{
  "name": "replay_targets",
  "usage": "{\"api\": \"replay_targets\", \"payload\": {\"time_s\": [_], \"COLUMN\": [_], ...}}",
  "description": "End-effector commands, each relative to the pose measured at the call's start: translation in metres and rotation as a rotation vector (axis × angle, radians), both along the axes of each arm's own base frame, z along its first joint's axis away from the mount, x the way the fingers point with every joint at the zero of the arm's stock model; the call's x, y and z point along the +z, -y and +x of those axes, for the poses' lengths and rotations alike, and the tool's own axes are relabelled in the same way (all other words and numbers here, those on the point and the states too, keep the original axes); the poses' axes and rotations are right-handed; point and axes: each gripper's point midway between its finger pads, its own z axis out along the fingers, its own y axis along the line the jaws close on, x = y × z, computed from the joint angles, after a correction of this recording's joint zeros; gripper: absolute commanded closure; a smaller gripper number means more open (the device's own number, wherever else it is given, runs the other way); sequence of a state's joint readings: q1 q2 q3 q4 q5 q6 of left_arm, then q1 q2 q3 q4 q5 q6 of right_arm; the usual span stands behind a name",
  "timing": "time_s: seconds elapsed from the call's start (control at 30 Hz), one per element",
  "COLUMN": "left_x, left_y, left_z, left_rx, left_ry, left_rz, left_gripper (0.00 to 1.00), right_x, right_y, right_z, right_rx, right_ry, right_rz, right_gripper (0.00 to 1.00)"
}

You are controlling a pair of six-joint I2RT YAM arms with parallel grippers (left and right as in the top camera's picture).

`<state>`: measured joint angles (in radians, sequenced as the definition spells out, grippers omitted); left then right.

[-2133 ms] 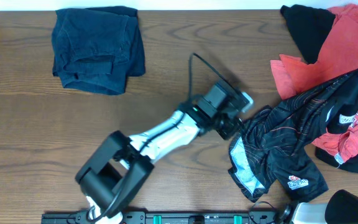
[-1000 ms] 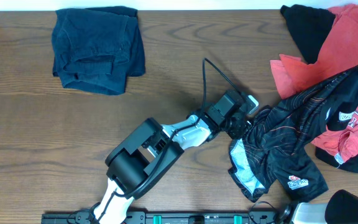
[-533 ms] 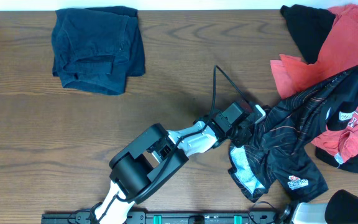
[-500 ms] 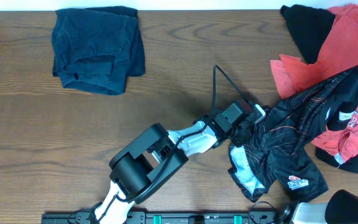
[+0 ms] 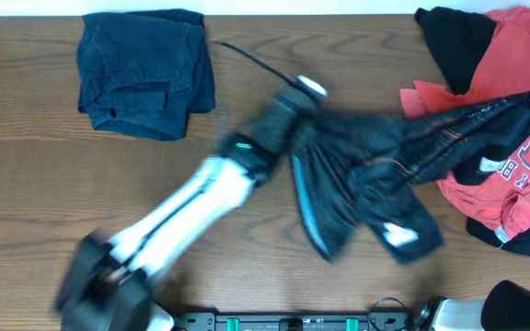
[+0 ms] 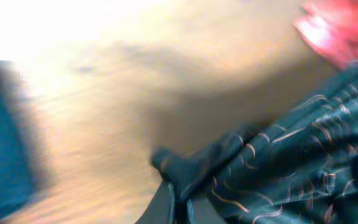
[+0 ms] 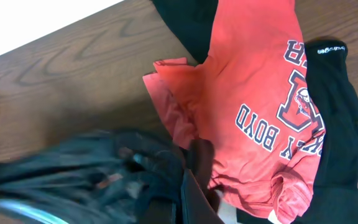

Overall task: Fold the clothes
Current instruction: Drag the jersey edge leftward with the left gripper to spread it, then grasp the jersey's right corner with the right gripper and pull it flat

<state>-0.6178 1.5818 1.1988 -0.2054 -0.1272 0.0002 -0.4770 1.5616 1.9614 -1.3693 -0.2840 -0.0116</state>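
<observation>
The black shiny sports shirt (image 5: 366,165) with thin reddish lines is stretched across the table's middle, blurred by motion. My left gripper (image 5: 294,115) is shut on its left edge. In the left wrist view the fingers (image 6: 178,202) pinch a fold of the shirt (image 6: 278,168). The red white-lettered T-shirt (image 5: 490,184) lies at the right, partly under the black shirt's far end. The right wrist view shows the T-shirt (image 7: 260,93) and the blurred black shirt (image 7: 73,168). My right gripper (image 7: 188,193) looks shut and hangs above them; it is outside the overhead view.
A folded dark blue garment (image 5: 145,69) lies at the back left. A black garment (image 5: 454,41) and more red cloth (image 5: 513,55) are piled at the back right. Another black garment (image 7: 331,112) lies beside the red T-shirt. The table's far edge runs along the top.
My left gripper, at the shirt's edge before, has swung up and to the left with the black shirt in it. The shirt is pulled out long, uncovering more of the red T-shirt.
</observation>
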Motion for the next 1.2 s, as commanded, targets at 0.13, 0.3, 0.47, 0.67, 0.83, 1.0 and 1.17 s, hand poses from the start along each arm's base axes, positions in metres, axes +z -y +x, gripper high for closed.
{"api": "replay_targets", "payload": {"time_s": [0.13, 0.3, 0.47, 0.67, 0.83, 1.0, 1.17], "left_x": [0.126, 0.162, 0.196, 0.249, 0.280, 0.295, 0.290], "left_y": [-0.110, -0.140, -0.156, -0.177, -0.192, -0.207, -0.222], "left_z": [-0.018, -0.045, -0.065, -0.102, -0.138, -0.166, -0.171], "left_rx": [0.230, 0.273, 0.295, 0.326, 0.329, 0.349, 0.418], "left_ry": [0.230, 0.302, 0.390, 0.534, 0.630, 0.689, 0.684], "left_rz": [-0.092, -0.127, -0.169, -0.240, -0.297, -0.326, -0.291], "left_gripper": [0.94, 0.94, 0.94, 0.94, 0.94, 0.94, 0.94], "right_x": [0.011, 0.012, 0.022, 0.042, 0.069, 0.095, 0.111], "right_y": [-0.006, -0.013, -0.026, -0.039, -0.047, -0.049, -0.054], "right_z": [0.004, 0.004, 0.004, -0.017, -0.051, -0.091, -0.110], "right_rx": [0.051, 0.086, 0.159, 0.193, 0.166, 0.098, 0.072], "right_ry": [0.055, 0.065, 0.114, 0.163, 0.230, 0.308, 0.366], "right_rz": [-0.001, 0.016, 0.048, 0.032, -0.013, -0.081, -0.136], "right_gripper": [0.99, 0.99, 0.99, 0.99, 0.99, 0.99, 0.99]}}
